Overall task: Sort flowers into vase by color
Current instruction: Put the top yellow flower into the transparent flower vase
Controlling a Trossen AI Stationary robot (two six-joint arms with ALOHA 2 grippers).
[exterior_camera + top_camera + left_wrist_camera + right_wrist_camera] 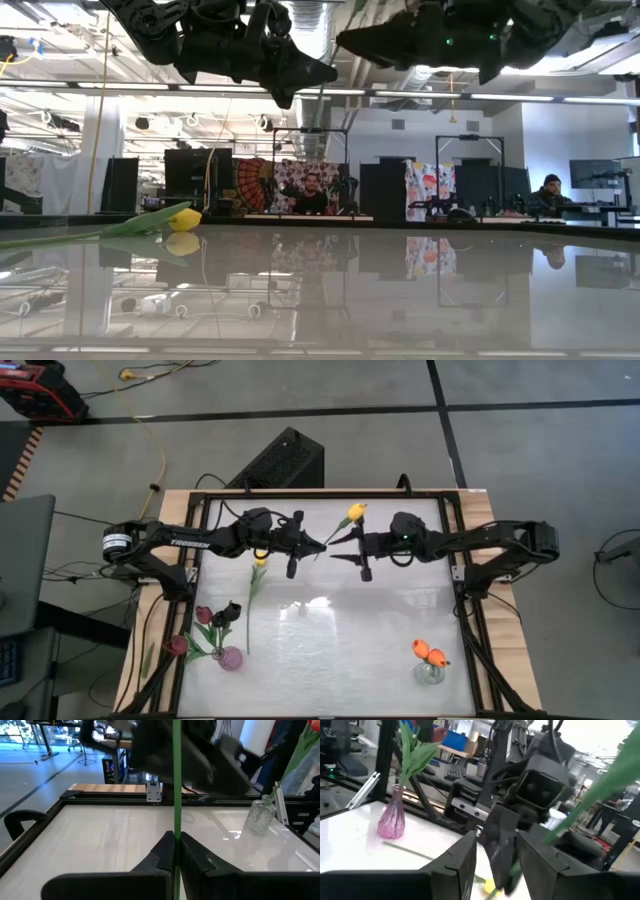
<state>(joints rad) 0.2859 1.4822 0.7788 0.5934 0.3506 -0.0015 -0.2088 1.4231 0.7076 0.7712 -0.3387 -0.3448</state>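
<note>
The yellow tulip (pixel 354 512) hangs above the desk's (pixel 330 650) far middle, its stem clenched in the left end effector (pixel 318 544), head pointing toward the far right corner. We see the right end effector (pixel 336 540) just beside it, fingers spread toward the left's fingertips. A second yellow tulip (pixel 259 563) lies flat, stem running toward the near edge. The pink vase (pixel 231 658) stands at the near left corner, the clear vase (pixel 429 674) near right, with bare desk between.
</note>
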